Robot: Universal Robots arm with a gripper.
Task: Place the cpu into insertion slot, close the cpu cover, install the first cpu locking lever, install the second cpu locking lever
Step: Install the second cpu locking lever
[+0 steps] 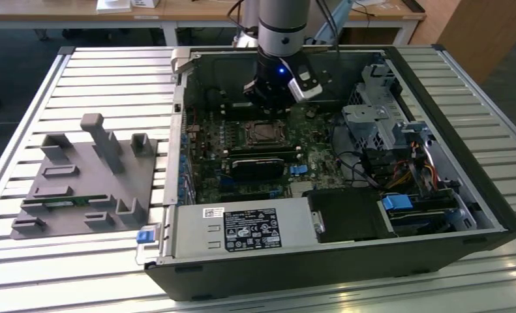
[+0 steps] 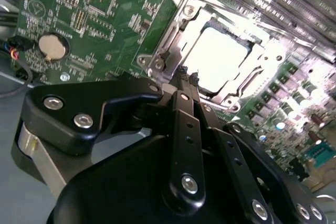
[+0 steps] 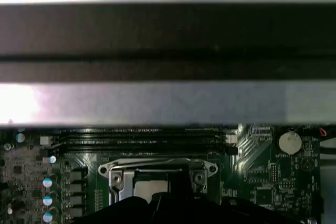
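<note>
- One tool (image 2: 185,80) is hovering just above the cpu (image 2: 216,59), fingers pinched narrow and holding nothing.
- The cpu is sitting in the insertion slot (image 1: 262,132), under the cpu cover (image 2: 176,27).

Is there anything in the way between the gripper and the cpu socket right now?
Nothing visible stands between them. In the second wrist view the gripper sits right at the edge of the insertion slot, where the cpu already lies inside the cpu cover. The fingertips meet the frame's rim with no cable or part between.
</note>
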